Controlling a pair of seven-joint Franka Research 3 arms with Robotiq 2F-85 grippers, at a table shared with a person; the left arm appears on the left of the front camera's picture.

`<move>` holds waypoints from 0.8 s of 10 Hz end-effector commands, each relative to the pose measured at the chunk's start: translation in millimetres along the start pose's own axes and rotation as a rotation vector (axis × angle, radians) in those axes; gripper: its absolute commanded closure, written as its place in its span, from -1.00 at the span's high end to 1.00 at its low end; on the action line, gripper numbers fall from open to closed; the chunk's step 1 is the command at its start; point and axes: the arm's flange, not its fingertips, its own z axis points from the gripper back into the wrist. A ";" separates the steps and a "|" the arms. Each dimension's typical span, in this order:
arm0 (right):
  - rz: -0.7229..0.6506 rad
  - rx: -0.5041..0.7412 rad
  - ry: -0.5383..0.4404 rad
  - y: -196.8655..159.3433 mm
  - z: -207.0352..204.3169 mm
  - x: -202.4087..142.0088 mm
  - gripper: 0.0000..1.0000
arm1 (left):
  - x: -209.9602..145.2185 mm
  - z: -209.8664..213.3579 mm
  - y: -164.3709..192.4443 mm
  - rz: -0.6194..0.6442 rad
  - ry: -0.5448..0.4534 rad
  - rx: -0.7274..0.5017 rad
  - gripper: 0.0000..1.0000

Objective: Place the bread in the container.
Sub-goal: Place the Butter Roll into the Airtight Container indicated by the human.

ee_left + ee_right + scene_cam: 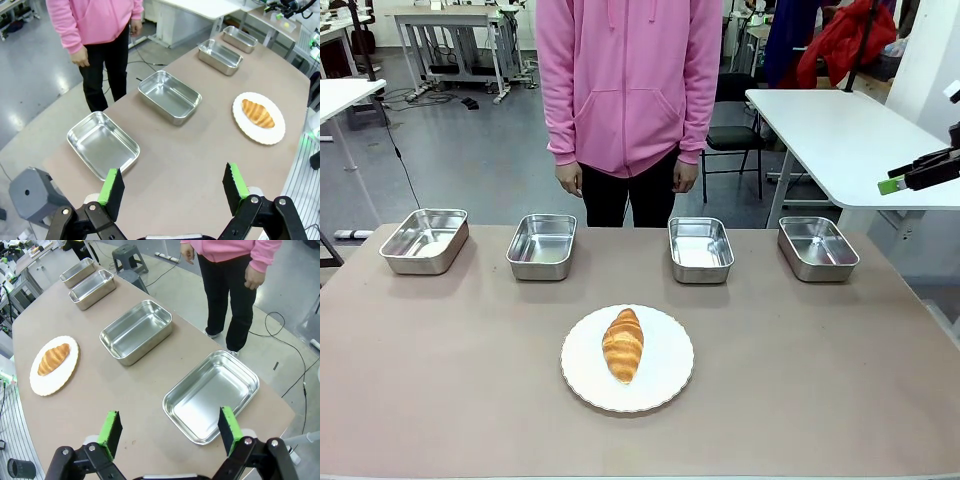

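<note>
Looking across from the front, we see a golden-brown ridged croissant (623,344) lying in the middle of a round white scalloped plate (665,385) on the tan tabletop (440,380). Beyond the plate, four shiny rectangular stainless-steel pans stand in a row, well apart from it: the far-left pan (424,240), the inner-left pan (542,245), the inner-right pan (701,248) and the far-right pan (817,247). We cannot tell which one is meant for the croissant. A person in a pink hoodie (628,90) stands behind the row, beyond the plate. The right gripper (892,184) hangs up and to the right of the plate, past the far-right pan.

From the left wrist, we see the left gripper (172,182) with its jaws wide apart and nothing between them, well apart from the plate, which carries the croissant.

From the right wrist, the right gripper's jaws likewise stand wide apart, gripping nothing, well away from the plate and croissant.
</note>
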 end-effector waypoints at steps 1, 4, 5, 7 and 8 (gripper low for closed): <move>0.001 -0.003 -0.001 0.3 -0.6 1.2 1.00 | 1.8 1.1 -1.9 -0.006 -0.011 -0.001 1.00; 0.001 -0.003 -0.001 0.3 -0.6 1.2 1.00 | 1.8 1.1 -1.9 -0.006 -0.011 -0.001 1.00; 0.001 -0.003 -0.001 0.3 -0.6 1.2 1.00 | 1.8 1.1 -1.9 -0.006 -0.011 -0.001 1.00; 0.001 -0.003 -0.001 0.3 -0.6 1.2 1.00 | 1.8 1.1 -1.9 -0.006 -0.011 -0.001 1.00; 0.001 -0.003 -0.001 0.3 -0.6 1.2 1.00 | 1.8 1.1 -1.9 -0.006 -0.011 -0.001 1.00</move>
